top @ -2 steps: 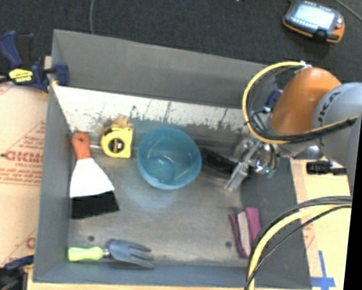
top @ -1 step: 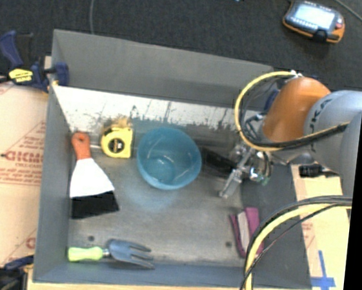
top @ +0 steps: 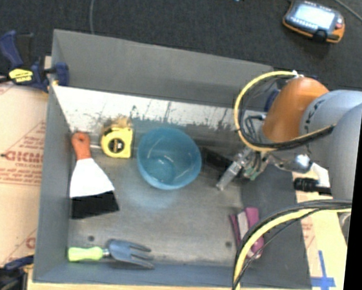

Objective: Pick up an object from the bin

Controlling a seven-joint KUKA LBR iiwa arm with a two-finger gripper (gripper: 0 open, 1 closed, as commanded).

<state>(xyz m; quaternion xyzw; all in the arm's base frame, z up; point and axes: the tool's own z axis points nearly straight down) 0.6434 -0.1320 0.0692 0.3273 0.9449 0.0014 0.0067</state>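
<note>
Front edge: you have a small garden fork point(top: 113, 252) with a green handle lying flat along the front wall of the bin point(top: 171, 114), prongs pointing right.
Front right: a flat purple thing point(top: 245, 221) lies near the right wall.
Left side: a brush point(top: 89, 179) with white and black bristles lies with its orange handle toward the back.
Middle: a blue bowl point(top: 168, 158) stands mouth up, with a yellow tape measure point(top: 117, 141) just beside it on the left.
Back right: your tool point(top: 229, 176) hangs low, right of the bowl, slanting down to the left. You cannot tell whether it is open or closed.
Nearest thing: a small black object point(top: 211, 157) lies between the bowl and the tool, close to both.
</note>
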